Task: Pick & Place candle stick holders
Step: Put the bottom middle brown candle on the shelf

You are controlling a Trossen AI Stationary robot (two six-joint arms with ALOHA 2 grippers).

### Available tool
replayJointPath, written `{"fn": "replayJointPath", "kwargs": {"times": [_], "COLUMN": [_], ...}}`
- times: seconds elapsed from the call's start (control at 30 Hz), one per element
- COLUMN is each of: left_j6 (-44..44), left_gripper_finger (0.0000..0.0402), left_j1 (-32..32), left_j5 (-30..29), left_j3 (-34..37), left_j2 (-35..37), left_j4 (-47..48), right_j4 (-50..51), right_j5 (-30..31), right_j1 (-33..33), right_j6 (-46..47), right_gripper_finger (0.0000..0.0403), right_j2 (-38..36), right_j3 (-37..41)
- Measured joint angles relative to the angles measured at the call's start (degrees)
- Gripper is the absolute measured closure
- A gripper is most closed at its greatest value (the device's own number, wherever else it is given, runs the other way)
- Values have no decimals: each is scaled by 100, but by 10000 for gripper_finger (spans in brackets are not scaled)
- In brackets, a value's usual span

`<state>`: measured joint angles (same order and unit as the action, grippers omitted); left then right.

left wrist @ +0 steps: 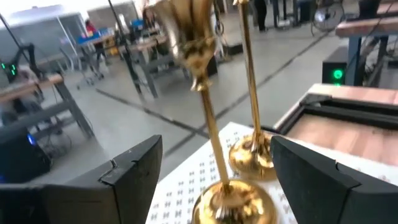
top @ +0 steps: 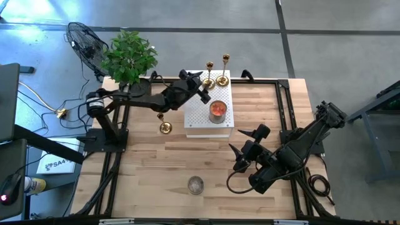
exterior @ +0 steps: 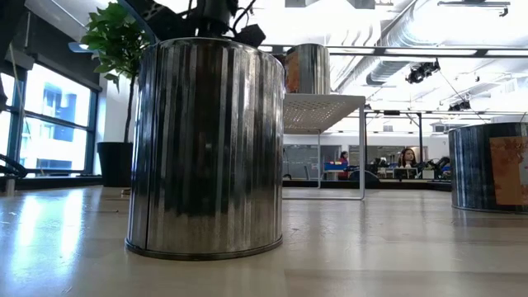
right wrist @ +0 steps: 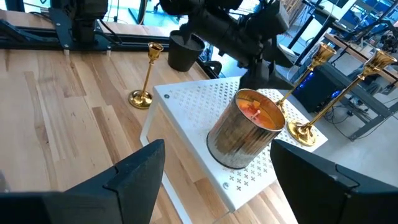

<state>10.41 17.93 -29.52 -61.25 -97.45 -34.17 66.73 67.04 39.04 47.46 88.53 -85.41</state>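
Two gold candle stick holders [top: 209,80] [top: 223,77] stand upright on their round bases at the far end of a white perforated platform [top: 201,119]. A third [top: 164,127] stands on the wooden table left of the platform. My left gripper [top: 203,89] is open at the platform's far left corner. In the left wrist view its fingers [left wrist: 130,174] stand on either side of the nearer holder [left wrist: 210,127], apart from its stem; the other holder [left wrist: 252,93] is just behind. My right gripper [top: 244,147] hangs open above the table, right of the platform's near end, with nothing between its fingers.
A tin candle with orange wax [top: 217,111] sits toward the near end of the platform. A small metal tin [top: 195,185] stands near the table's front edge and fills the low view [exterior: 206,140]. A potted plant [top: 128,56] stands at the far left corner.
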Motion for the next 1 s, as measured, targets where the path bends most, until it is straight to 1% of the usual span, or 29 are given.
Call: {"fn": "replayJointPath", "kwargs": {"times": [0.17,0.33,0.53,0.67,0.8,1.0], "left_j6": [-211,-334,-144,-139,-166,-172], "left_gripper_finger": [108,108,108,108,108,108], "left_j1": [2,-102,-581,-953,-1330,-1827], "left_j5": [-2,-36,0,47,216,209], "left_j3": [-2,2,2,1,0,2], "left_j2": [259,568,1147,1706,2411,3367], "left_j4": [773,1270,1604,2089,3049,4767], "right_j4": [119,180,178,182,202,251], "right_j5": [-78,-118,-117,-122,-122,-123], "right_j1": [0,-1,-1,-1,1,-4], "right_j6": [11,32,31,31,22,11], "right_gripper_finger": [116,116,116,116,116,116], "right_j2": [0,0,0,0,0,0], "right_j3": [2,4,7,7,7,7]}}
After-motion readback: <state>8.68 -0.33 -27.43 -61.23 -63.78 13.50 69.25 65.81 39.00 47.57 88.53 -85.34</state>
